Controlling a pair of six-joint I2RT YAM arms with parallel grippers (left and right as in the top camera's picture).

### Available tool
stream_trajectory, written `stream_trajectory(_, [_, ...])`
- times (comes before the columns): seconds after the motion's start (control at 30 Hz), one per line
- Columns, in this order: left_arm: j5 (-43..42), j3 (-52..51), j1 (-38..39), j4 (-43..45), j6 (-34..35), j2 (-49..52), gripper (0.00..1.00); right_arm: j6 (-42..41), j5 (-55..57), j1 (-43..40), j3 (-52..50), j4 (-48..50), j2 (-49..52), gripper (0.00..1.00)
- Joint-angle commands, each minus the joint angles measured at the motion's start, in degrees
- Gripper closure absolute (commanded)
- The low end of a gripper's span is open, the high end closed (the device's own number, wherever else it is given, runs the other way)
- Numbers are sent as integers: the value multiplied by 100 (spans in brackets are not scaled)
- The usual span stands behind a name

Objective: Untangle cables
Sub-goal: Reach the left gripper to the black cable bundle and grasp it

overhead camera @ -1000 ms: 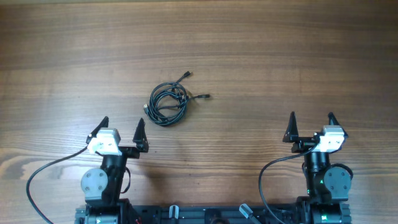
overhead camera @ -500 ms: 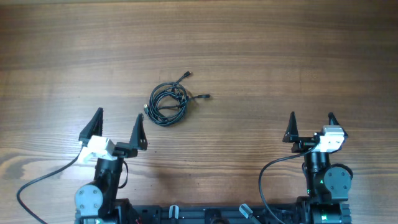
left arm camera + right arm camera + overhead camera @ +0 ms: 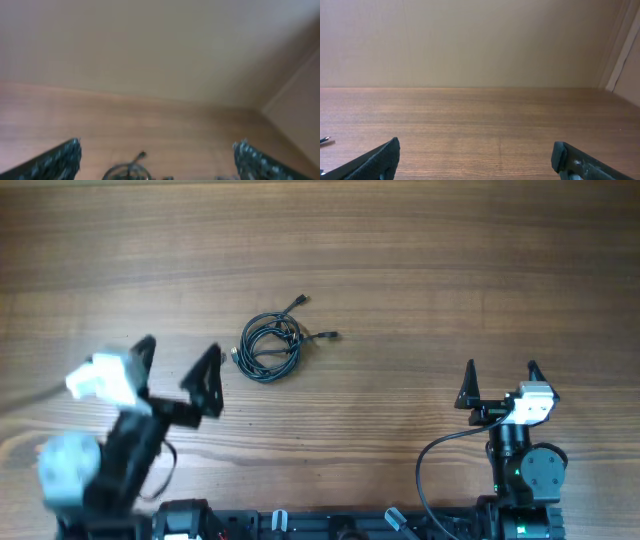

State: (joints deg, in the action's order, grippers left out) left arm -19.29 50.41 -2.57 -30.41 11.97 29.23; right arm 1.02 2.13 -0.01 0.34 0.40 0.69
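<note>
Overhead, we saw our left tool (image 3: 178,358) spread wide, near the cables (image 3: 268,346), which lay in one small coil on the bench (image 3: 450,260). Our right tool (image 3: 501,372) was spread too, well apart. We might grab every loop together and pull the knot tighter.

Left end effector (image 3: 180,348) lifted higher, shifted leftward, now motion-blurred
</note>
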Motion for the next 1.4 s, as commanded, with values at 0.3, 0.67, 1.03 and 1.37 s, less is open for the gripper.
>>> stream_trajectory(0.3, [-2223, 2221, 59, -2728, 48, 4426, 0, 46, 96, -17, -4, 22, -42, 0])
stream_trajectory(0.67, [-1239, 2149, 1058, -3237, 31, 6585, 96, 46, 96, -17, -4, 20, -42, 0])
stream_trajectory(1.03, [1478, 1779, 2452, -1276, 651, 6717, 96, 46, 96, -17, -4, 20, -42, 0])
stream_trajectory(1.37, [2175, 1512, 2581, -638, 474, 6732, 96, 46, 94, -17, -4, 20, -42, 0])
